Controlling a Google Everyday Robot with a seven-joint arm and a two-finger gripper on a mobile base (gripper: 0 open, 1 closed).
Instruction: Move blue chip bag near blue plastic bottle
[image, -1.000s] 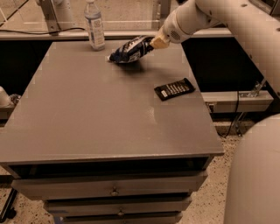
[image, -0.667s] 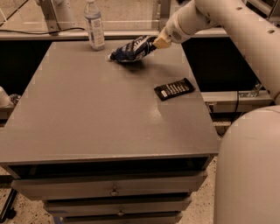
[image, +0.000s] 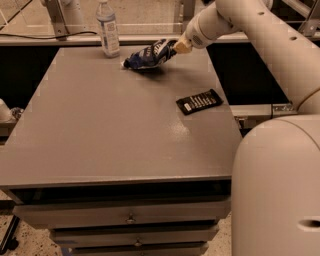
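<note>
The blue chip bag (image: 148, 55) is a crinkly dark blue bag with white lettering, held just above the far part of the grey table (image: 100, 130). My gripper (image: 181, 46) is shut on the bag's right end, with the arm reaching in from the upper right. The bag's left tip hangs lowest and points toward the blue plastic bottle (image: 108, 29), a clear bottle with a pale label standing upright at the table's far edge. A short gap separates the bag from the bottle.
A flat black bar-shaped packet (image: 199, 101) lies on the right side of the table. The robot's white body (image: 277, 185) fills the lower right. Drawers (image: 130, 217) sit below the table's front edge. A rail and cable run behind the table.
The gripper has carried the chip bag slightly left and toward the far edge, closer to the bottle. The bottle and black packet have not moved.
</note>
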